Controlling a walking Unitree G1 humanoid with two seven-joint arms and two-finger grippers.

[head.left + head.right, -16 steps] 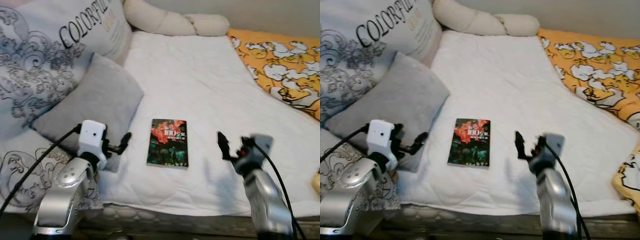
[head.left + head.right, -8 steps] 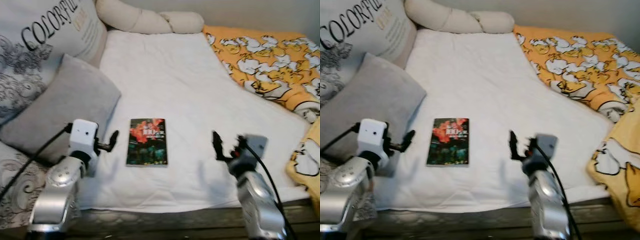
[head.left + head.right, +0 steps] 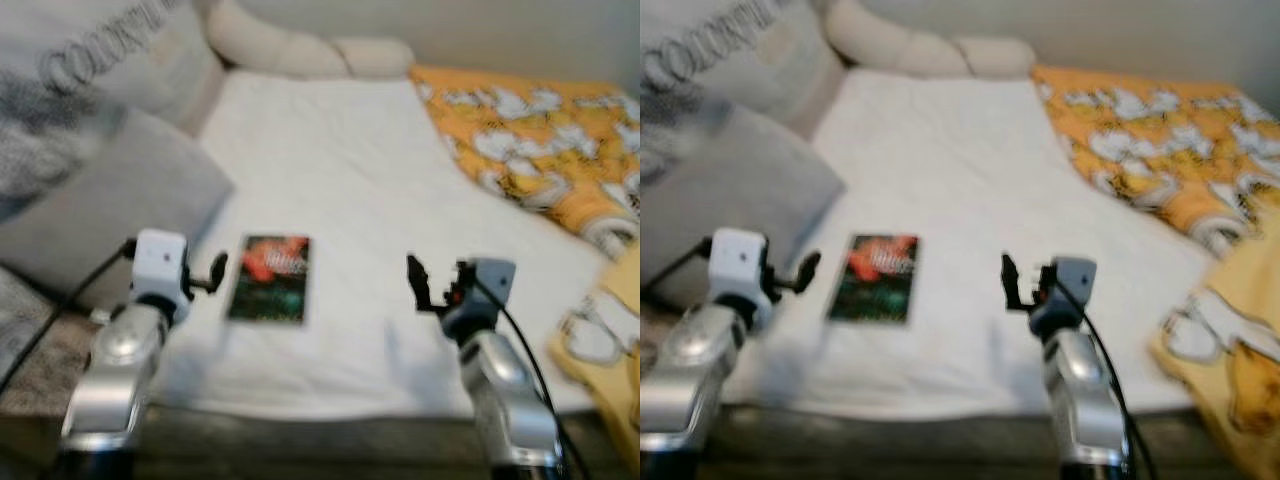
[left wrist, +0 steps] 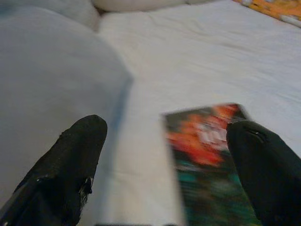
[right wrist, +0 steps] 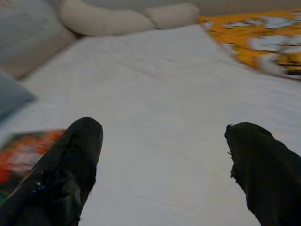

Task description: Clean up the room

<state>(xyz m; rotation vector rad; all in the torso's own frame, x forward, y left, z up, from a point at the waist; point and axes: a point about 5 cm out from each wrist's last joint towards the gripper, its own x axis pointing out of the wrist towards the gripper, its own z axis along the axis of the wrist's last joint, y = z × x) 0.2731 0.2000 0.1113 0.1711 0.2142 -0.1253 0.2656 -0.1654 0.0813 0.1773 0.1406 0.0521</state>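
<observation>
- The book (image 3: 270, 278) lies flat on the white sheet (image 3: 340, 170) of the bed, lower left of centre in the left eye view, cover up, red at its far end and dark green nearer the robot.
- No box, bin or other container can be made out; the book rests on the sheet alone, apart from the pillows.
- The left tool (image 3: 215, 270) hangs just beside the book's left edge, close to it but not touching as far as the blur lets one tell.
- In the left wrist view the book (image 4: 207, 155) shows between the two black fingers (image 4: 70, 165), nearer the one on the picture's right side.
- The left tool is spread wide and holds nothing.
- The right tool (image 3: 418, 285) is right of centre in the left eye view, well apart from the book, over bare sheet.
- In the right wrist view its fingers (image 5: 70, 160) stand wide apart with nothing between them; the book (image 5: 23, 150) shows at the lower left corner of that picture.
- A grey pillow (image 3: 110, 200) lies left of the book, near the left tool.
- Behind it, upper left, a large lettered pillow (image 3: 90, 60); a cream bolster (image 3: 300, 50) runs along the top.
- An orange patterned blanket (image 3: 530, 140) covers the bed's right side.
- The eye views are blurred.
</observation>
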